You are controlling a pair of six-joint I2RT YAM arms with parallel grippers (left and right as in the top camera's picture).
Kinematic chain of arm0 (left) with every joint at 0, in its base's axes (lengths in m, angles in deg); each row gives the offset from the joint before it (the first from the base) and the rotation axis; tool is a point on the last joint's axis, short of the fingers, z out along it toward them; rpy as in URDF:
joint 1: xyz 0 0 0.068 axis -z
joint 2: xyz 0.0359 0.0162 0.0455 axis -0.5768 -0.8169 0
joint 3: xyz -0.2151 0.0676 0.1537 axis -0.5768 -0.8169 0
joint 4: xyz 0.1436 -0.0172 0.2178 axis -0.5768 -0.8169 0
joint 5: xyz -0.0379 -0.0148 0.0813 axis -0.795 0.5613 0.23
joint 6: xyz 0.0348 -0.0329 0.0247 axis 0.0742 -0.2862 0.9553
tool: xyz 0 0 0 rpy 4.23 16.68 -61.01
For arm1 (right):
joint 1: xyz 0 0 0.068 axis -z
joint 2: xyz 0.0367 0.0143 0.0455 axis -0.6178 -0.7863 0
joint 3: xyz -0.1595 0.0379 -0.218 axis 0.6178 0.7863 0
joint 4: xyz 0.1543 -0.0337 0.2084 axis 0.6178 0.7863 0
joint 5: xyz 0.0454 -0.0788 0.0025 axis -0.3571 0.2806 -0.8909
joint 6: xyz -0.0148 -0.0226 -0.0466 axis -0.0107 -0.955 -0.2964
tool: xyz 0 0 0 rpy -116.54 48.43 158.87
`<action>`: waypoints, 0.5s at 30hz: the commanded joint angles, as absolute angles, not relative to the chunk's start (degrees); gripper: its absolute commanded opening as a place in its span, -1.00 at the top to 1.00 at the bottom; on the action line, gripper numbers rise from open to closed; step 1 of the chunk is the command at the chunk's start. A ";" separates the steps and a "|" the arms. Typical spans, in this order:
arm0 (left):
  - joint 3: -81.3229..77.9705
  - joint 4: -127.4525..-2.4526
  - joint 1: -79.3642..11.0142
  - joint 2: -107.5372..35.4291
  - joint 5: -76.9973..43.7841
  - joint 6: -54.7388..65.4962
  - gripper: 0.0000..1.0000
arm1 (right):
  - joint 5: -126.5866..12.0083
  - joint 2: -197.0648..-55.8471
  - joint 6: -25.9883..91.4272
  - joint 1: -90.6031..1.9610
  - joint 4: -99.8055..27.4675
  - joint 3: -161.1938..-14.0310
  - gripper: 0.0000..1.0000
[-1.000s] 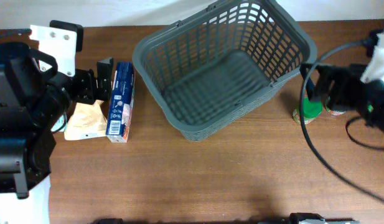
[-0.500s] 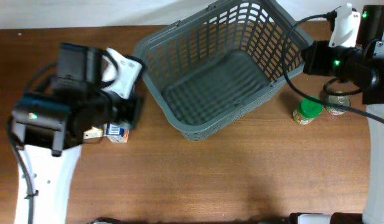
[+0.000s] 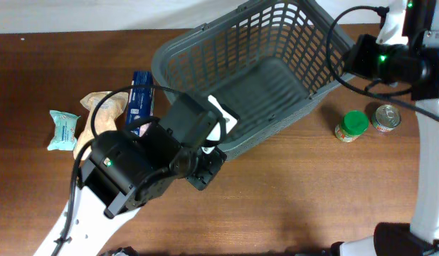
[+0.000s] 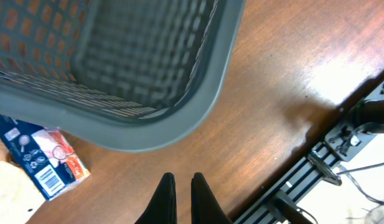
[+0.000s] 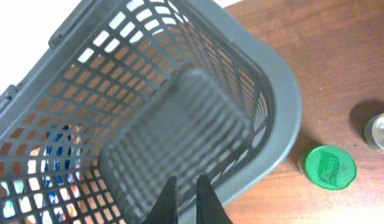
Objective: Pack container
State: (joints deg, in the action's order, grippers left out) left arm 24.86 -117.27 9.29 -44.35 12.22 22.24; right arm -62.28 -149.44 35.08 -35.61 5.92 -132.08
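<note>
The container [image 3: 178,51], a big dark grey lattice basket, stands empty at the table's back centre. My left arm [image 3: 144,167] hangs over its front left corner. In the left wrist view my left gripper [image 4: 182,181] is shut on nothing, above bare wood just outside the container's rounded rim [image 4: 204,106]. My right gripper [image 5: 186,181] is also shut and empty, hovering over the container's inside near its right rim [image 5: 285,106]. A blue box [image 3: 141,99] lies left of the container, and its end shows in the left wrist view [image 4: 39,152].
A tan bag [image 3: 102,107] and a teal packet [image 3: 62,130] lie left of the blue box. A green-lidded jar [image 3: 353,124] and a tin can [image 3: 384,117] stand right of the container; the right wrist view shows that jar's lid [image 5: 329,166] and the can's edge [image 5: 381,130]. The right arm's cables [image 3: 340,57] hang over the container's right side.
Both grippers went from open to shut. The left arm swung right from the groceries to the container's front left corner, uncovering the bag and packet. The right arm came down toward the back left.
</note>
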 commanded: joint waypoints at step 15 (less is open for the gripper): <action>25.23 -118.69 17.51 -56.13 18.47 21.24 0.96 | -62.72 -160.91 36.24 -36.31 3.51 -133.92 0.92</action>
State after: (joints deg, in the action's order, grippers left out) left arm 24.86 -118.21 17.22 -54.82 15.02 22.20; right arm -62.46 -159.49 35.60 -35.72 4.12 -133.11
